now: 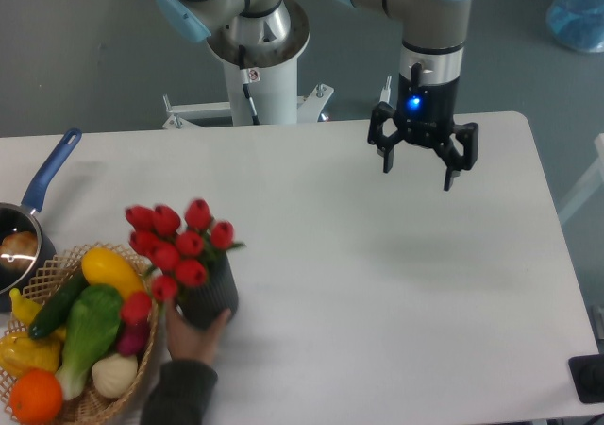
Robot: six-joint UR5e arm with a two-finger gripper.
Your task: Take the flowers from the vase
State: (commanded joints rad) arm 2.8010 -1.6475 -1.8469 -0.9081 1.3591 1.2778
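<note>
My gripper [420, 173] hangs in the upper right of the frame, over the white desk [377, 293], and my two fingers [451, 168] are spread wide with nothing between them. A blue light glows on my wrist just above them.

Down in the lower left stands one vase [211, 297], dark grey and ribbed, upright on the desk. Out of it rise the flowers [177, 243]: I count about ten red tulip buds in one bunch, with a bit of green leaf showing at the right. They are well apart from me, across the desk.

One human hand [193, 335] comes in from the bottom edge, in a dark sleeve, and it touches the foot of the vase.

Just left of the vase sits one wicker basket [142, 373], touching or nearly touching it. Inside I make out one orange, one white garlic-like bulb, one big pale green vegetable, one dark green cucumber, one yellow squash, a further yellow piece or two at the left rim, and one red-purple piece on the right side.

At the far left edge there is one pot [19, 246] with a blue handle pointing up and right; something pale lies in it.

Behind me, top centre, stands a white arm base [255, 76] with a small sticker, too small to read.
</note>
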